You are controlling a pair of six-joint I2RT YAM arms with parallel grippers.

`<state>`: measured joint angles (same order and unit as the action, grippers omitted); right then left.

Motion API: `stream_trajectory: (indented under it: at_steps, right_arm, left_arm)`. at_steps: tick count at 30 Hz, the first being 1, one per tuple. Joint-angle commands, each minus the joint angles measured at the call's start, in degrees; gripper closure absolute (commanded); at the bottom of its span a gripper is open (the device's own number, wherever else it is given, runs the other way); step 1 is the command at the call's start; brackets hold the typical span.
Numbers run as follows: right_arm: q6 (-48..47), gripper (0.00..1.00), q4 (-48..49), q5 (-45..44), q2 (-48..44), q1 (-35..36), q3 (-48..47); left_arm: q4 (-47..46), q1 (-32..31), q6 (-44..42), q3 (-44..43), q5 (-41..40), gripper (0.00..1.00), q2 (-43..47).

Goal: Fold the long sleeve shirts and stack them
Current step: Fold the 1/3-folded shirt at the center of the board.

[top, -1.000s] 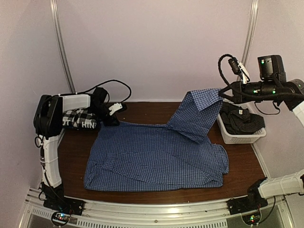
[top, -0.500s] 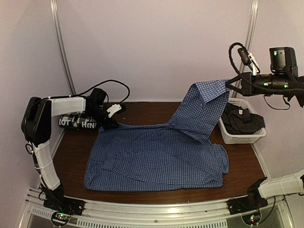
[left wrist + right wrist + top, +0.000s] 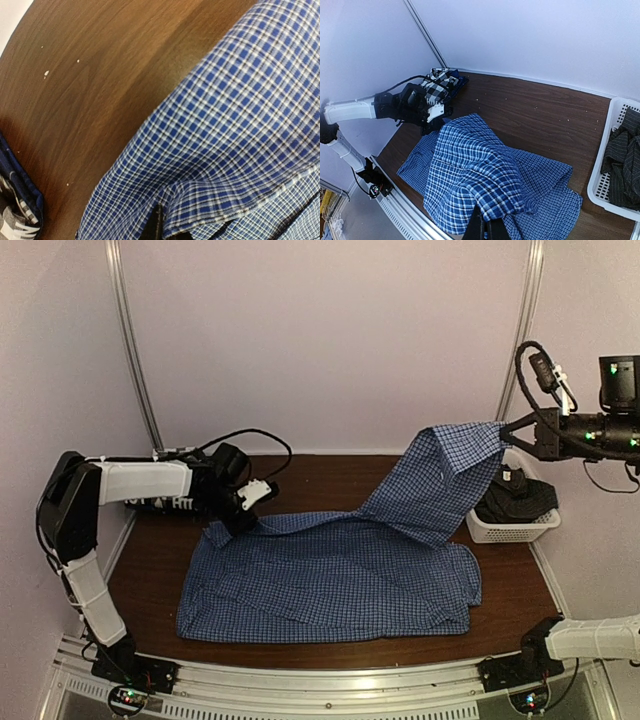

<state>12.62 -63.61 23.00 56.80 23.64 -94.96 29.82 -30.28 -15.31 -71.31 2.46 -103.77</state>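
Two arms, both busy on one blue check shirt [image 3: 330, 580]. Most of it lies flat across the middle of the brown table [image 3: 330, 472], taken with twelve o'clock at the back wall. Up at two o'clock the right gripper [image 3: 508, 435] is clamped tight on one part of that shirt, holding it high in the air, and the cloth drapes down from the pinch to the table. Over at ten o'clock the left gripper [image 3: 240, 523] is low on the shirt's far left edge. Its wrist camera shows a fold of check cloth nipped against one dark finger, so it has hold too.

At nine to ten o'clock, under the left arm, sit two more shirts together: one black-and-white plaid shirt [image 3: 439, 86] and one navy shirt [image 3: 459, 81] touching it. At three o'clock there is one white basket [image 3: 500, 530] with dark charcoal cloth [image 3: 515, 498] heaped inside. I can't tell whether that is one shirt or several.
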Motion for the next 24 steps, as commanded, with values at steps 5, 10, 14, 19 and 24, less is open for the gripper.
stream_trajectory:
  at_steps: [5, 10, 14, 19, 24]
  right_arm:
    - [2.48, 1.00, -1.50, -0.66, -4.45, -0.44, 5.18]
    - [2.92, 1.00, -2.94, -1.13, -6.26, -0.43, 6.14]
    - [3.45, 1.00, -3.35, -1.21, -7.18, -0.48, 6.55]
    - [3.47, 1.00, -4.18, -0.92, -7.95, -0.43, 7.85]
    - [3.17, 1.00, -5.23, -0.10, -8.28, -0.44, 7.72]
  left_arm:
    - [5.85, -2.38, 7.04, 2.47, -9.02, 0.93, 5.44]
    - [8.49, -3.91, 8.09, 4.70, -9.77, 0.93, 9.22]
    - [10.50, -5.11, 8.63, 5.56, -10.59, 0.93, 11.15]
    - [11.64, -6.63, 8.78, 7.58, -10.51, 0.93, 12.74]
    - [11.98, -7.64, 9.46, 10.81, -11.31, 0.93, 12.84]
